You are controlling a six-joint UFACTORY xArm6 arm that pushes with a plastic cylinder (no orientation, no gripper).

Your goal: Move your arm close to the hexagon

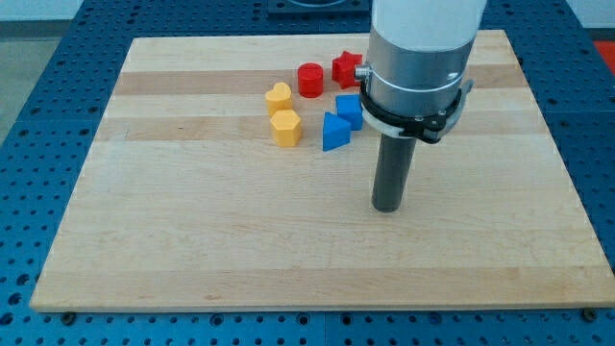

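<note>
The yellow hexagon (285, 128) lies on the wooden board (192, 211), left of centre in the upper half. A yellow heart (278, 96) sits just above it. A red cylinder (310, 79) and a red star (346, 68) lie toward the view's top. A blue triangular block (334, 132) and a blue cube (350, 110) lie right of the hexagon. My tip (386, 206) rests on the board, below and to the right of the blue blocks, well to the right and below the hexagon.
The arm's white and grey body (415, 67) hangs over the upper right of the board and hides part of it. A blue perforated table (38, 115) surrounds the board.
</note>
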